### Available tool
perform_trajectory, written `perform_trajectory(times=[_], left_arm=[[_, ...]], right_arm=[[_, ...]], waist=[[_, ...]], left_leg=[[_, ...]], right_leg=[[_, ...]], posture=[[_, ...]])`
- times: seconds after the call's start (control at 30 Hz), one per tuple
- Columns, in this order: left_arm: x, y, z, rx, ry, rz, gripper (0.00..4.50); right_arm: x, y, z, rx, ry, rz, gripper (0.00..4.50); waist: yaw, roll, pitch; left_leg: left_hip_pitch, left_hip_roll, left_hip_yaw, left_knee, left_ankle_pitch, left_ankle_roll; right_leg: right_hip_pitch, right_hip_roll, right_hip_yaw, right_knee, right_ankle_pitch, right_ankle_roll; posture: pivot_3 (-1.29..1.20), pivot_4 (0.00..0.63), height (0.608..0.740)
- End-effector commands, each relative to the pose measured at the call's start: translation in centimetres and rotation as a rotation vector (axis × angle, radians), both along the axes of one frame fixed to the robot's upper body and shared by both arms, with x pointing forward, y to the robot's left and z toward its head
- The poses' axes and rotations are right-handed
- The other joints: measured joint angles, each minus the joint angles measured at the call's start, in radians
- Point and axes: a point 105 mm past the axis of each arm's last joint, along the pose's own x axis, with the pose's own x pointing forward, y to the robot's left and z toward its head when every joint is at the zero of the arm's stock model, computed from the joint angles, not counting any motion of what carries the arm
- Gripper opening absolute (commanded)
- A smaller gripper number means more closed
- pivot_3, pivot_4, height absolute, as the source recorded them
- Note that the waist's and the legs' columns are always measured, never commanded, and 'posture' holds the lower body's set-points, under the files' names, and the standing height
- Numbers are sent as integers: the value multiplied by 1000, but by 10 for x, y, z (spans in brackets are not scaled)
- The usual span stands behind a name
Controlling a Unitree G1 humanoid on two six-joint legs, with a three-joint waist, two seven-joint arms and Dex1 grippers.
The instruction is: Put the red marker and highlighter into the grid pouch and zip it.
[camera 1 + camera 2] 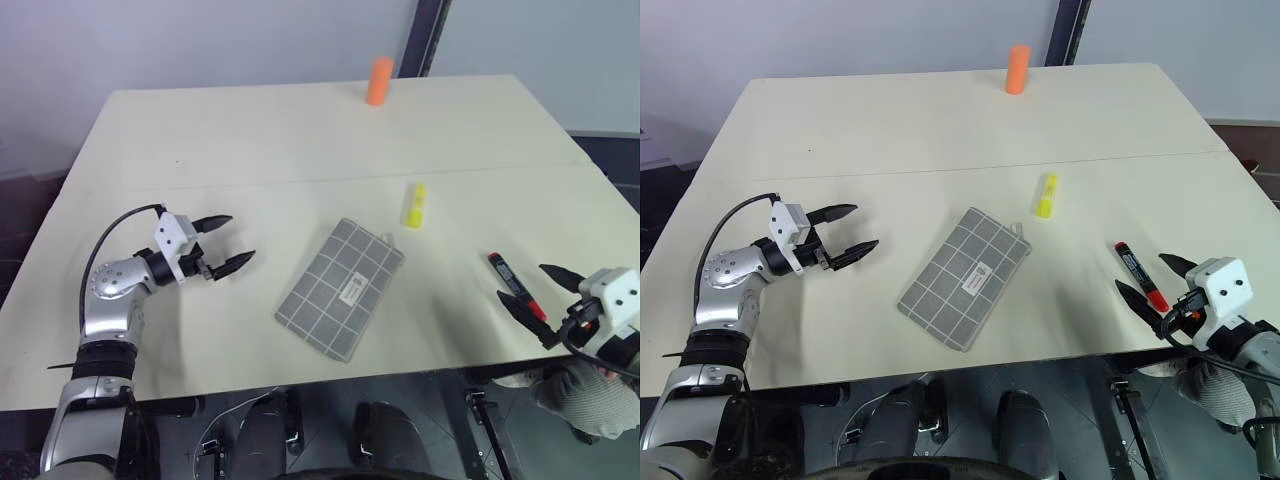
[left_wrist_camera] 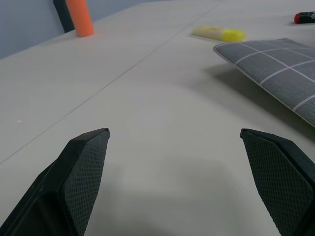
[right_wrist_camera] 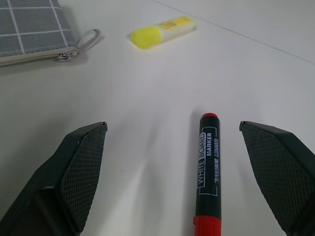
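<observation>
Both claws stand wide apart and hold nothing. Over on the left, the left gripper (image 1: 228, 243) hovers above bare table (image 1: 250, 130), aimed toward the grid pouch (image 1: 341, 288), which lies flat near the front edge, well apart from its fingertips. On the right, the right gripper (image 1: 535, 296) straddles the near end of the red marker (image 1: 516, 285), its black fingers (image 3: 78, 172) on either side without touching it. Between the pouch and the far edge lies the highlighter (image 1: 414, 204), just past the pouch's zipper pull (image 3: 87, 39).

Woven cloth grid pouch (image 1: 341, 289); matt table (image 1: 250, 140).
</observation>
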Motion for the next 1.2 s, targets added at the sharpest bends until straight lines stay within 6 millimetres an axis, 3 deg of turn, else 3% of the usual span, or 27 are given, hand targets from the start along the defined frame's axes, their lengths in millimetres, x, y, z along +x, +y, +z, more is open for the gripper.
perform_trajectory(times=[0.03, 0.23, 0.4, 0.5, 0.53, 0.7, 0.73, 0.83, 0.93, 1.07, 1.2], left_arm=[[-2, -4, 10, -11, -44, -26, 4500], [-10, -10, 11, -15, -50, -66, 4500], [-34, -31, 20, -12, -88, -208, 4500], [-55, -41, 23, 31, -102, -328, 4500], [-59, -43, 24, 37, -102, -351, 4500], [-87, -66, 21, 97, -139, -531, 4500], [-91, -71, 20, 110, -157, -559, 4500], [-101, -82, 13, 146, -183, -630, 4500], [-109, -86, 5, 177, -203, -673, 4500], [-102, -84, -12, 300, -289, -677, 4500], [-98, -88, -23, 385, -372, -691, 4500]], right_arm=[[0, 1, 9, -13, -37, 4, 4481], [4, 7, 11, -16, -40, 30, 4481], [25, 49, 22, 63, -85, 158, 4481], [36, 81, 27, 113, -103, 236, 3600], [38, 87, 28, 117, -105, 251, 3087], [66, 157, 21, 213, -135, 390, 409], [72, 169, 18, 228, -138, 406, 36], [88, 186, 9, 204, -146, 411, 36], [103, 185, 5, 185, -151, 389, 36], [118, 185, -11, 52, -124, 384, 36], [119, 180, -23, 38, -83, 357, 36]], waist=[[0, 0, 0], [-1, 0, 0], [-9, 0, 0], [-11, 0, 0], [-12, 1, 0], [-22, 2, 1], [-23, 2, 1], [-22, 2, 1], [-22, 2, 1], [-25, 2, 1], [-25, 2, 1]], left_leg=[[0, 0, 0, 0, 0, 0], [0, 0, 0, 0, 0, 0], [0, 0, 0, 1, 0, 0], [0, 1, 0, 0, 0, -1], [0, 1, 0, 0, 1, -1], [0, 1, 0, 0, 1, -1], [0, 1, 0, 0, 1, -1], [0, 1, 0, 0, 1, -2], [-1, 0, 2, 0, 2, -2], [-1, 0, 4, 0, 4, -6], [-1, 1, 4, 0, 2, -4]], right_leg=[[0, 0, 0, 0, 0, 0], [0, 0, 0, 0, 0, 0], [0, 0, 0, 1, 0, 0], [0, 0, 0, 1, 0, 0], [-1, 0, 0, 1, 0, 0], [-1, 0, 0, 2, 0, 0], [-1, 0, 0, 2, 0, -1], [-1, 0, 0, 2, 0, -1], [-2, 0, 0, 2, 0, -1], [-3, 2, 1, 4, 0, 0], [-5, 2, 1, 6, 0, -1]], posture=[[0, 150, 740], [0, 150, 740], [0, 150, 740], [0, 150, 740], [0, 150, 740], [0, 150, 740], [0, 150, 740], [0, 150, 740], [0, 150, 740], [0, 150, 740], [0, 150, 740]])
